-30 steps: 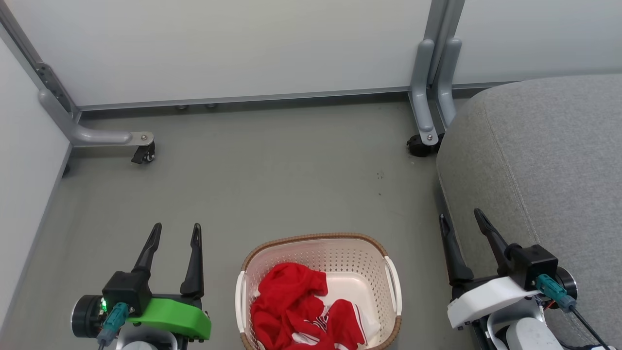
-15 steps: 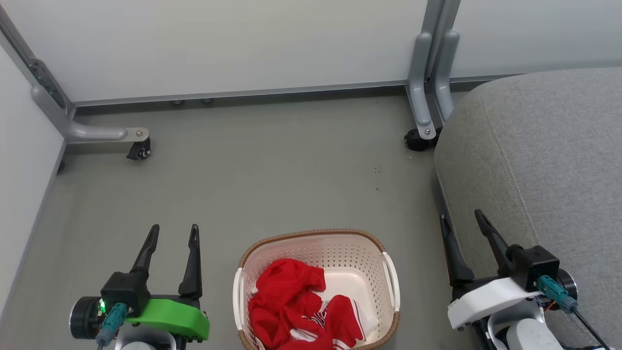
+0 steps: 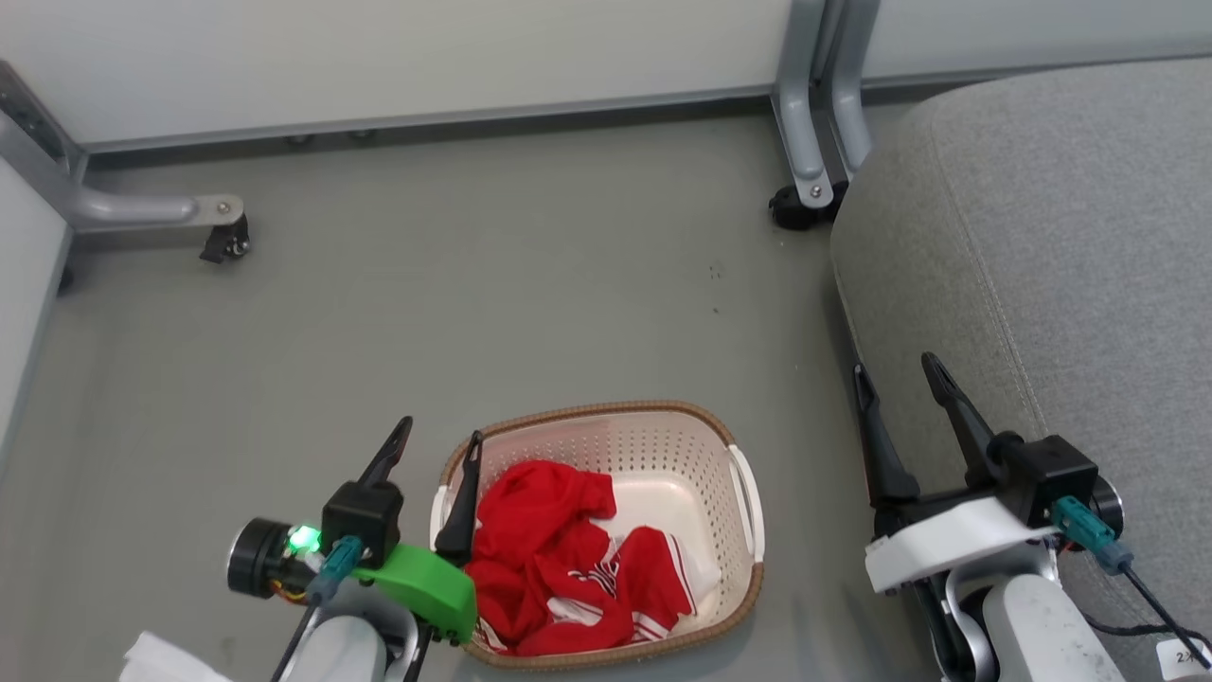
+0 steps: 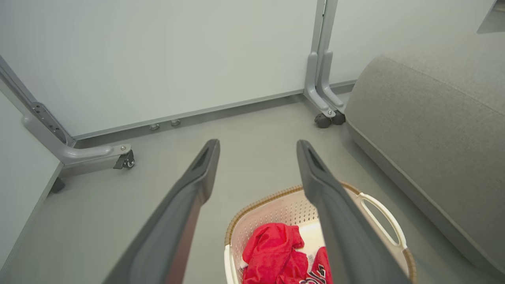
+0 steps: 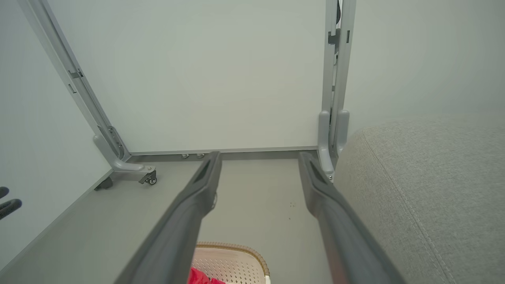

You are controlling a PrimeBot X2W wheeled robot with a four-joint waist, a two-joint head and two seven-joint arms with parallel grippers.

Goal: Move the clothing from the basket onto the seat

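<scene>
One basket (image 3: 587,412) with two white handles (image 3: 748,493), holding one heap of red clothing (image 3: 559,559); how many garments cannot be told. One grey seat (image 3: 1042,237). One left pincer (image 3: 440,429) and one right pincer (image 3: 892,364), each with two dark fingers (image 3: 881,455).

A grey floor (image 3: 492,284) runs back to pale panels (image 3: 426,47). A side panel (image 3: 19,303) stands along the left and meets them at a corner. From that corner a grey metal leg (image 3: 142,206) juts out over the floor, with a black caster (image 3: 227,242) under its tip. Further right, two grey posts (image 3: 800,114) stand side by side at a panel joint and curve outward at the base, above a second caster (image 3: 791,206). Two small studs (image 3: 360,134) sit under the back panels' lower edge. A few dark specks (image 3: 715,277) mark the floor. A white scrap (image 3: 166,658) lies at the lower left edge; what it is cannot be told.
</scene>
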